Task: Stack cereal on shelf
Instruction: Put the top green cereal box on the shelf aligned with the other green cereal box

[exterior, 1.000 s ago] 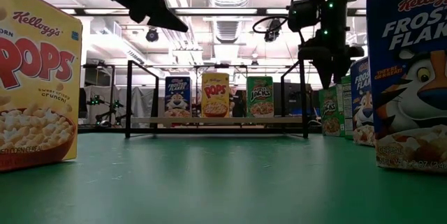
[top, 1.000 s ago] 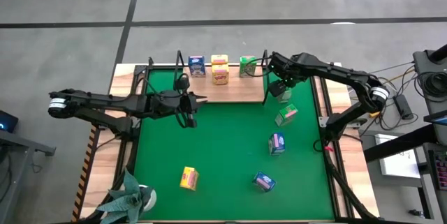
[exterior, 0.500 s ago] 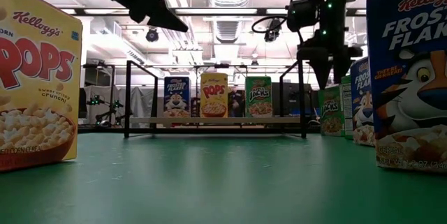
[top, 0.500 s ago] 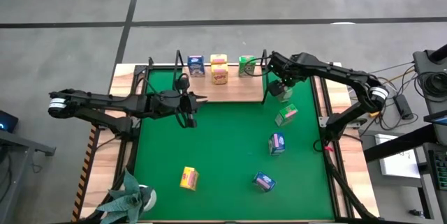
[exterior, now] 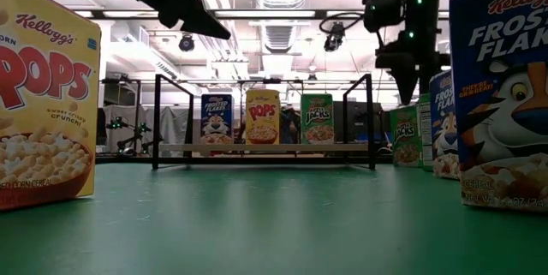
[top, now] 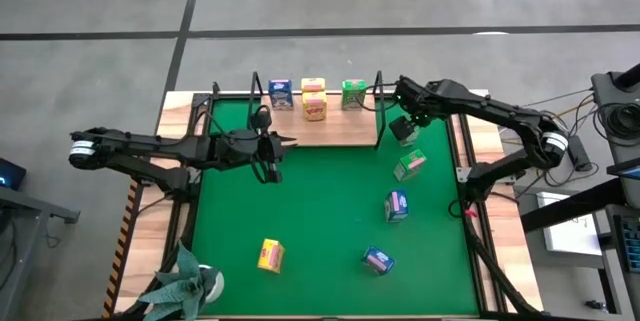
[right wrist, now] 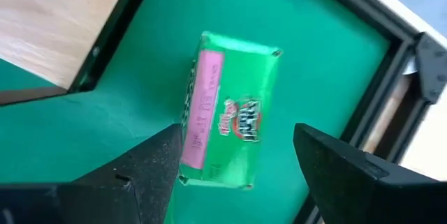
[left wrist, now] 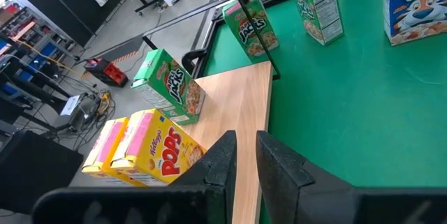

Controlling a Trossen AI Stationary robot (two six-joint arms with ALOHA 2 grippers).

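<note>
The shelf's wooden board (top: 330,133) lies at the far edge of the green mat. On it stand a blue cereal box (top: 282,93), two yellow ones (top: 315,99) and a green one (top: 354,93). Just right of the shelf's black upright, a green box (right wrist: 227,123) stands on end on the mat. My right gripper (right wrist: 237,175) hangs open above it, pointing steeply down, with a finger on either side and clear of it. My left gripper (top: 277,148) hovers shut and empty over the mat near the shelf's front left.
Loose boxes on the mat: another green one (top: 409,166), two blue ones (top: 396,205) (top: 378,259) at the right, a yellow one (top: 270,255) near the front. A plant (top: 185,286) stands at the near left corner. Black rails (top: 470,176) frame the mat.
My right gripper has barely moved. The green box beneath it has stayed standing on the mat.
</note>
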